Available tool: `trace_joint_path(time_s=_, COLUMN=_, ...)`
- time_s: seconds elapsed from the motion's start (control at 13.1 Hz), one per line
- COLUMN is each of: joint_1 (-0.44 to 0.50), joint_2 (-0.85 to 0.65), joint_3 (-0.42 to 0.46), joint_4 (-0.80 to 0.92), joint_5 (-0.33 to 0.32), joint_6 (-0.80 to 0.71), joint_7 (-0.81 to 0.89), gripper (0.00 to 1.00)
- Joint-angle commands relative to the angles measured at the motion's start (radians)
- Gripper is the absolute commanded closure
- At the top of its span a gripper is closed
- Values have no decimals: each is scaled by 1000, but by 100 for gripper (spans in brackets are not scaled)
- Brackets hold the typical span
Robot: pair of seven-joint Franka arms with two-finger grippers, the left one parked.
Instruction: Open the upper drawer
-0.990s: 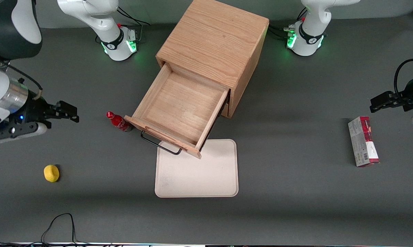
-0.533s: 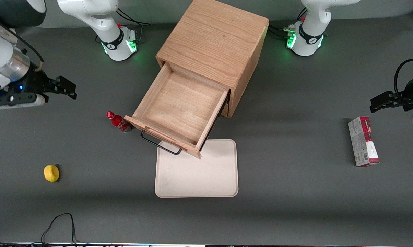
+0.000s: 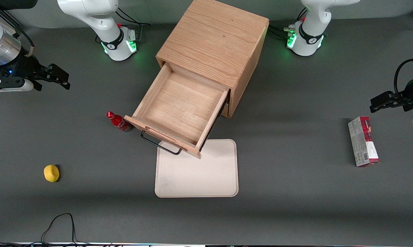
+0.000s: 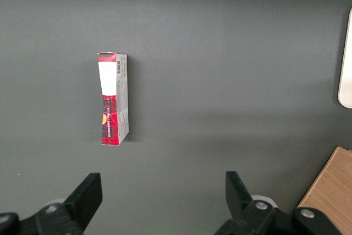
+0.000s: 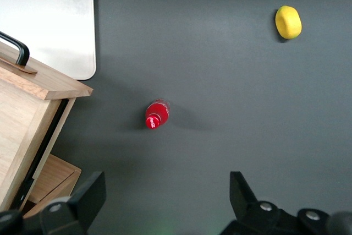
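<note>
We see the upper drawer (image 3: 182,109) pulled well out of the oak cabinet (image 3: 215,44), its inside bare wood with nothing in it. The drawer's black wire handle (image 3: 160,144) sticks out from the drawer front, over the edge of a cream tray (image 3: 196,178) that lies flat on the dark table (image 3: 295,188), nearer to the front camera than the cabinet. A small red bottle (image 3: 118,122) stands upright just beside the corner of the drawer front, on the side toward the working arm's end; we can't tell if it touches the wood. In the right wrist view we look down on the red bottle cap (image 5: 155,115), the drawer corner (image 5: 33,108) and part of the handle (image 5: 15,48).

The gripper (image 3: 57,76) hangs above the table at the working arm's end, well apart from the drawer and the bottle, fingers spread wide and holding nothing. A yellow lemon-like object (image 3: 51,173) lies on the table, nearer to the front camera than the gripper. A red and white carton (image 3: 363,141) lies on its long narrow side toward the parked arm's end.
</note>
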Motion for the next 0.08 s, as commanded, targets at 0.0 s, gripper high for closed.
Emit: trace_joint_path(time_s=0.0, joint_1=4, joint_2=13, joint_3=-3, joint_4=8, joint_5=5, joint_6=0, joint_7=22, gripper=0)
